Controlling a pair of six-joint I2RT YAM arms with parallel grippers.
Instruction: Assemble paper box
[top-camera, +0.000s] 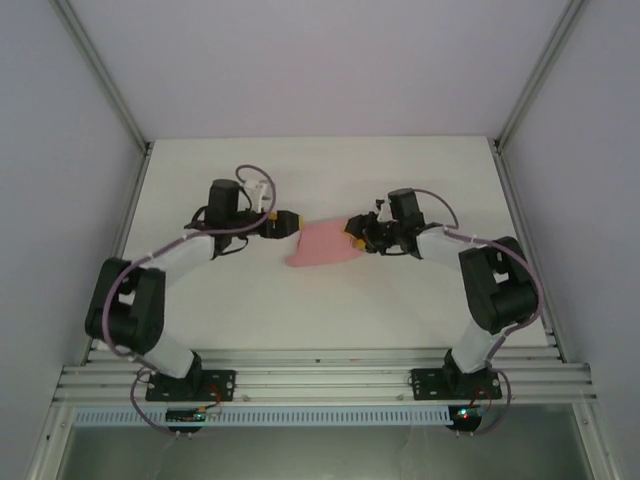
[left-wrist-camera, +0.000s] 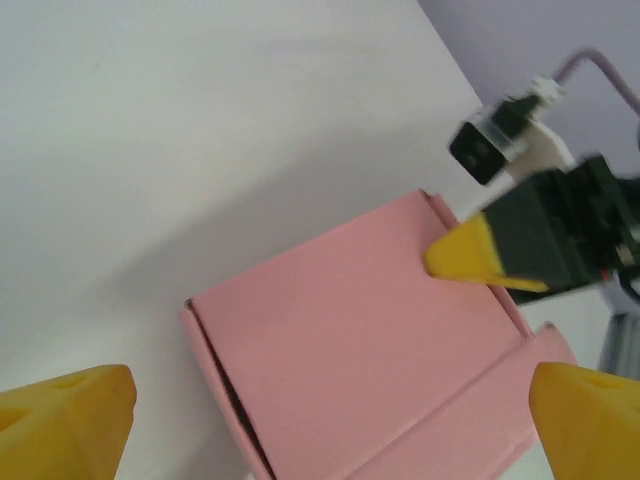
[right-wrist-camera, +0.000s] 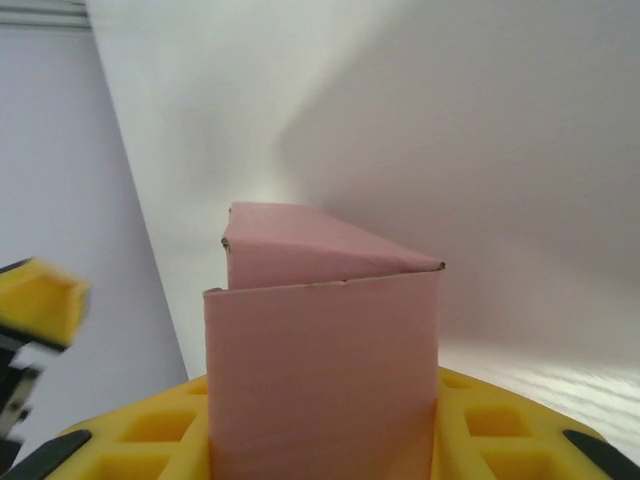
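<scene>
Plainly, right jaws pinch the paper box (top-camera: 322, 245) while left jaws stand open beside it.

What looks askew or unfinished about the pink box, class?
The paper box is not squared up: one flap juts free, and a side seam gapes, showing a dark slit.

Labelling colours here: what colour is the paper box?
The paper box is plain pale pink; left wrist view shows it best.

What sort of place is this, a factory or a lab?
Probably a robotics lab cell: a left arm and right arm bolted to a metal rail, a white table walled by plain panels, one paper box.
</scene>
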